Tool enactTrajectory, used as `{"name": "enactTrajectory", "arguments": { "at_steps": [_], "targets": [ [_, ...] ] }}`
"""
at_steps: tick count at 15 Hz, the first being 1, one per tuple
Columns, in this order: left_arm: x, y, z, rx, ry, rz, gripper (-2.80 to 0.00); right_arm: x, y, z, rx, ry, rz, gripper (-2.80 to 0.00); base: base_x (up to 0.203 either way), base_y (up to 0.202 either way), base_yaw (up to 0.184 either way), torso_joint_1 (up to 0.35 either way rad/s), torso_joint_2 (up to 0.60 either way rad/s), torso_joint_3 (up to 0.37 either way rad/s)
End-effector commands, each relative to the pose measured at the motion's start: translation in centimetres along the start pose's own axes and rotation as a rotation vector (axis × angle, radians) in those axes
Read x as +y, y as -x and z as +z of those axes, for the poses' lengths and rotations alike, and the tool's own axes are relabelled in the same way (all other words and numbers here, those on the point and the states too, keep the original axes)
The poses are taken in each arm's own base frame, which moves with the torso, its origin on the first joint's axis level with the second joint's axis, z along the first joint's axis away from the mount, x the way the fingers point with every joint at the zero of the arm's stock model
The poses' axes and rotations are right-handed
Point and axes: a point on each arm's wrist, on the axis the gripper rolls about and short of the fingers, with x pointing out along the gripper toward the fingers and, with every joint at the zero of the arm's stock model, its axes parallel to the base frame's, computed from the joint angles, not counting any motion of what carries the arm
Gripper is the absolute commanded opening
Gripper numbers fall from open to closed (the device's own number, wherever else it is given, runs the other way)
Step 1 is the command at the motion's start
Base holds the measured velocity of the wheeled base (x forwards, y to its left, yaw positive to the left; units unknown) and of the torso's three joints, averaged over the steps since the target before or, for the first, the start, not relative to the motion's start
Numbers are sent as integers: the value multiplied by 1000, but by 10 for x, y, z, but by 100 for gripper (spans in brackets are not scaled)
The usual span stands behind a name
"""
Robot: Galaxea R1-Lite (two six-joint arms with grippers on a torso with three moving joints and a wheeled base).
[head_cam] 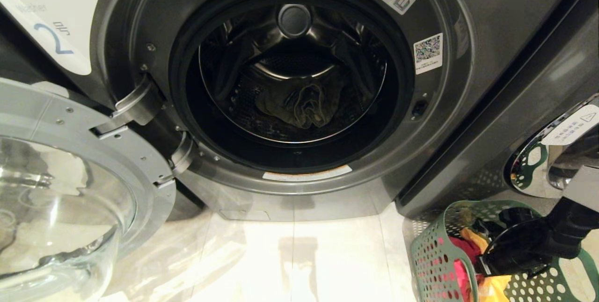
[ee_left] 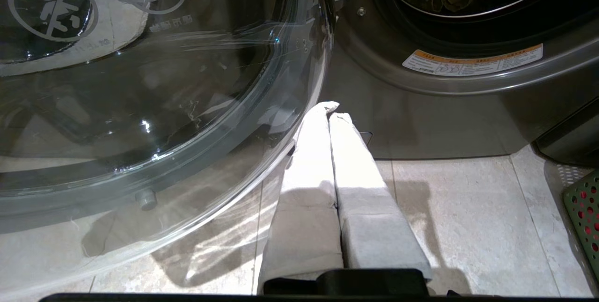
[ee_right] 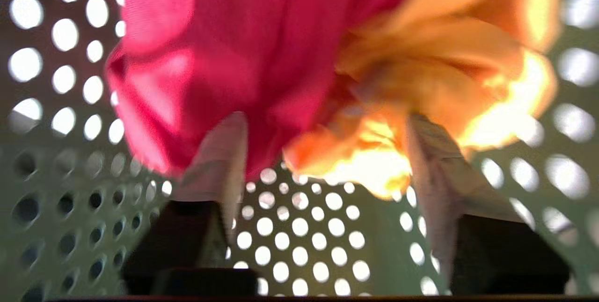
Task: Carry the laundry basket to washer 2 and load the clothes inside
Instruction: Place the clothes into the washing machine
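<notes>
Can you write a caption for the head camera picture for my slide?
Right gripper reaching into green perforated plastic basket beside open dark grey washer, grey-green garment inside.

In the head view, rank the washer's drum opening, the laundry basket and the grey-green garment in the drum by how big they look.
1. Drum opening: largest.
2. Laundry basket: smaller, though cut off by the frame edge and nearer the camera, so its true size is unsure.
3. Grey-green garment: smallest, lying deep in the drum.

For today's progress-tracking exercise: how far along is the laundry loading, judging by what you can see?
Done: washer 2 stands open, the laundry basket beside it, and a grey-green garment lies in the drum. In hand: the right hand, fingers apart, reaches among the basket's clothes. Left: the red garment and the yellow-orange garment.
</notes>
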Motion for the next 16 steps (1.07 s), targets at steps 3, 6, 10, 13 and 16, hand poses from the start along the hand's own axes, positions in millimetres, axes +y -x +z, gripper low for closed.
{"name": "enactTrajectory", "arguments": {
  "at_steps": [3, 6, 10, 13, 16],
  "targets": [
    [0, -2, -11, 41, 0, 2, -280, 1, 46, 1, -44, -3, -18, 0, 0, 0, 0, 0, 0, 0],
    [0, -2, -11, 41, 1, 2, -280, 7, 45, -15, 13, -9, -26, 0, 0, 0, 0, 0, 0, 0],
    [0, -2, -11, 41, -1, 2, -280, 6, 16, -17, 43, -162, -28, 0, 0, 0, 0, 0, 0, 0],
    [0, -2, -11, 41, 0, 2, -280, 1, 1, -7, 23, -285, -46, 0, 0, 0, 0, 0, 0, 0],
    [0, -2, -11, 41, 1, 2, -280, 3, -2, 0, 7, -404, -14, 0, 0, 0, 0, 0, 0, 0]
  ]
}}
